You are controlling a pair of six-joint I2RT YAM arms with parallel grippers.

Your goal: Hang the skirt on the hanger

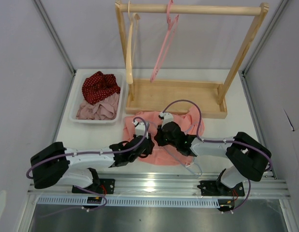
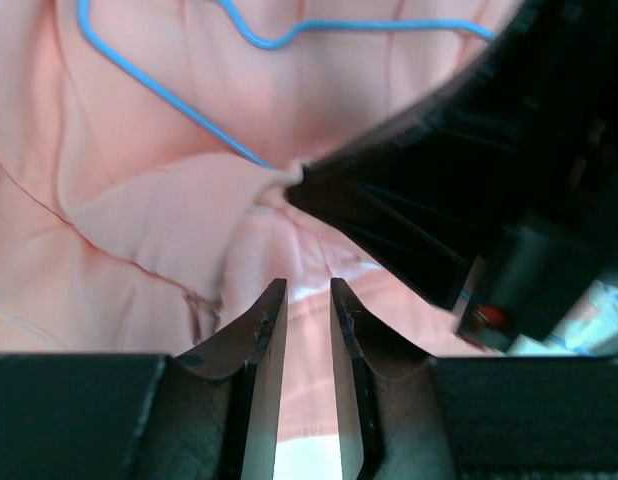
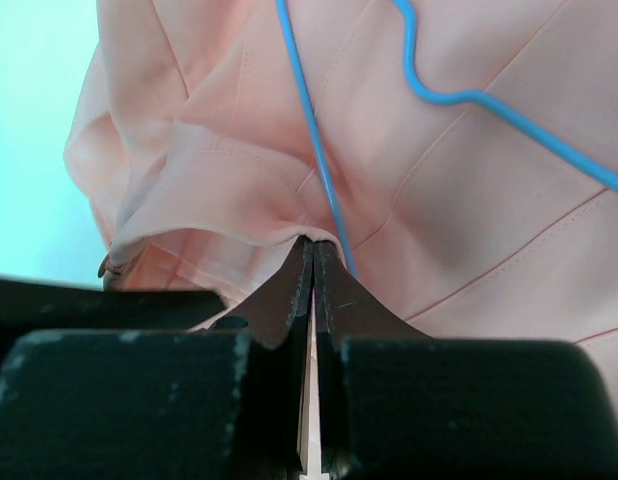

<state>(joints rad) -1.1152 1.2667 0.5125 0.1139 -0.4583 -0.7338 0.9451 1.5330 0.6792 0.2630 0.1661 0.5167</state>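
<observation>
One red dotted cloth (image 1: 100, 87) and one mauve cloth (image 1: 97, 110) fill the tray (image 1: 73, 112) at left; one skirt (image 1: 186, 119) lies crumpled on the table (image 1: 227, 129) before the rack (image 1: 198, 8). All the views show the one blue hanger (image 2: 174, 96) lying on it: the left gripper (image 2: 309, 288) hovers narrowly parted, the right gripper (image 3: 314, 245) pinches a skirt fold beside the wire.

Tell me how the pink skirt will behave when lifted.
Probably floppy: the skirt folds and bunches where the right end effector pinches it. Likely light, given thin creased fabric. The hanger lying on it may slide off.
</observation>
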